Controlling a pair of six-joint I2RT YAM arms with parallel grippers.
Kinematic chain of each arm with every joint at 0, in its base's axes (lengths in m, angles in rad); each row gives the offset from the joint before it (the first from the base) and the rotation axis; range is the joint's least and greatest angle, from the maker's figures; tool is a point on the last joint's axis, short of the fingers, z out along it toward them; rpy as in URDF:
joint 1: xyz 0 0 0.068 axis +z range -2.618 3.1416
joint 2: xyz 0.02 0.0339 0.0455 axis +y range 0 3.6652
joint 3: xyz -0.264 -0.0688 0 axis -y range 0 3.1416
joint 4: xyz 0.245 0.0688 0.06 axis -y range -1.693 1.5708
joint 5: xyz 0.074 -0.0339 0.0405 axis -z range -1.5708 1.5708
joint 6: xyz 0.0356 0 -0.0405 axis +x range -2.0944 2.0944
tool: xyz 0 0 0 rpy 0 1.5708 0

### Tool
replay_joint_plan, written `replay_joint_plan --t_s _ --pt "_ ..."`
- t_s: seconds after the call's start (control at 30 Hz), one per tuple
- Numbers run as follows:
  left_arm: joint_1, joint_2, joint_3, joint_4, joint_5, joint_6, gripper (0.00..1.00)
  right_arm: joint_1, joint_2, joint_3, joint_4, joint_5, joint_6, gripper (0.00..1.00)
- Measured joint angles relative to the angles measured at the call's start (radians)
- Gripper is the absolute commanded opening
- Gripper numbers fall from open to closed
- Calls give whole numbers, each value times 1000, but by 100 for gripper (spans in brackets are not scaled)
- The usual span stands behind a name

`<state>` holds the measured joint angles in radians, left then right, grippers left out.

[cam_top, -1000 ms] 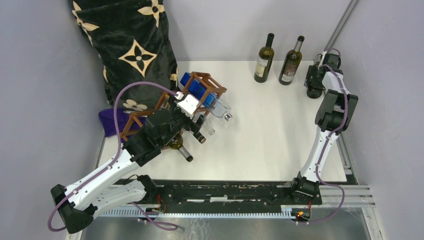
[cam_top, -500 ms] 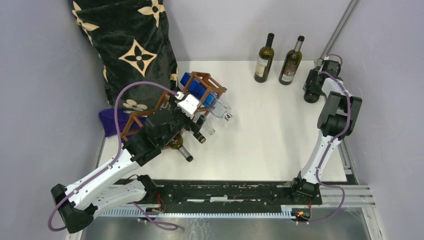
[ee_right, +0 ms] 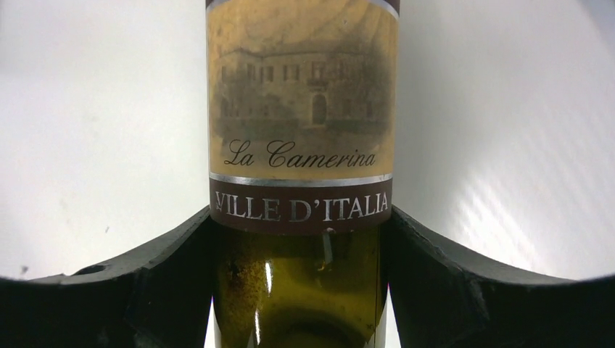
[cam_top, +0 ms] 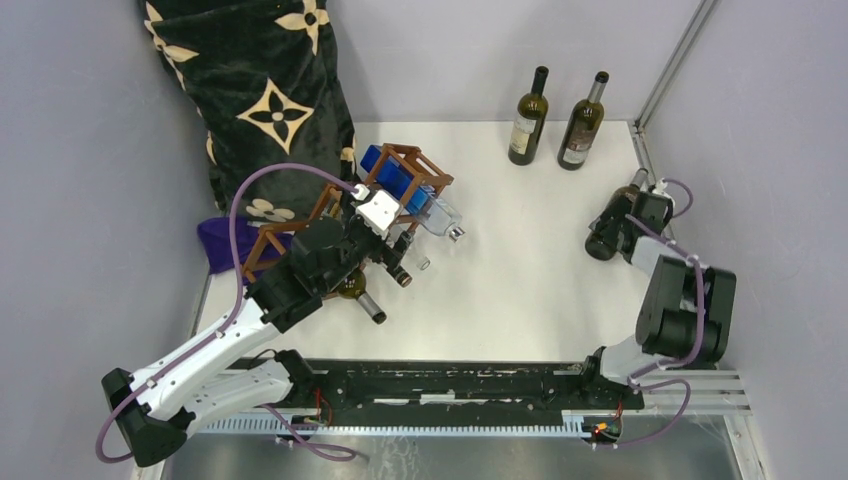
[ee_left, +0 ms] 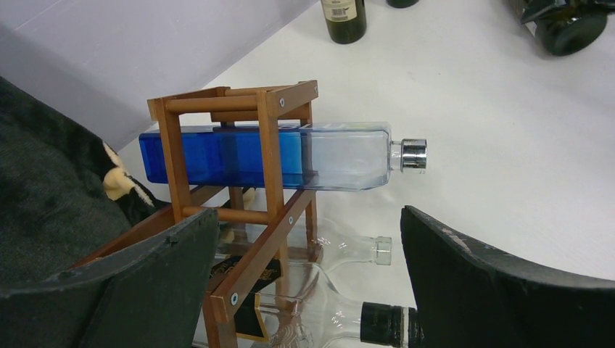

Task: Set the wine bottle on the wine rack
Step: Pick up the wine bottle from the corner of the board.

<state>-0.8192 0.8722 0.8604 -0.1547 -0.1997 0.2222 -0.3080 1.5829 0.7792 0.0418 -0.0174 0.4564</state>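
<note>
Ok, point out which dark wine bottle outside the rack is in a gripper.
The tilted wine bottle near the right edge, clamped in the right gripper. The two upright bottles by the back wall stand free.

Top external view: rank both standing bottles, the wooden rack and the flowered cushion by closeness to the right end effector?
From the right end effector:
1. Dark wine bottle with grey foil neck, back right.
2. Dark wine bottle with black neck, left of it.
3. Reddish-brown wooden wine rack, left of centre.
4. Black plush cushion with cream flowers, far left.
</note>
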Motion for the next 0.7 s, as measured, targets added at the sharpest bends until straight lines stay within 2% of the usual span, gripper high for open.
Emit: replay_joint_plan --t_s 0.17,0.27,0.43,0.6,0.7 --pt "0 0 0 0 16 0 100 60 -272 -262 105 2 134 0" --pt "0 -1 0 0 19 0 100 135 -462 -433 199 9 230 0" --pt "0 -6 0 1 30 -1 100 256 -722 -634 259 18 337 0" --pt "0 -18 0 12 74 -11 100 297 -961 -754 267 11 396 0" --pt "0 -15 14 11 124 -55 100 298 -1040 -768 269 -24 434 0"
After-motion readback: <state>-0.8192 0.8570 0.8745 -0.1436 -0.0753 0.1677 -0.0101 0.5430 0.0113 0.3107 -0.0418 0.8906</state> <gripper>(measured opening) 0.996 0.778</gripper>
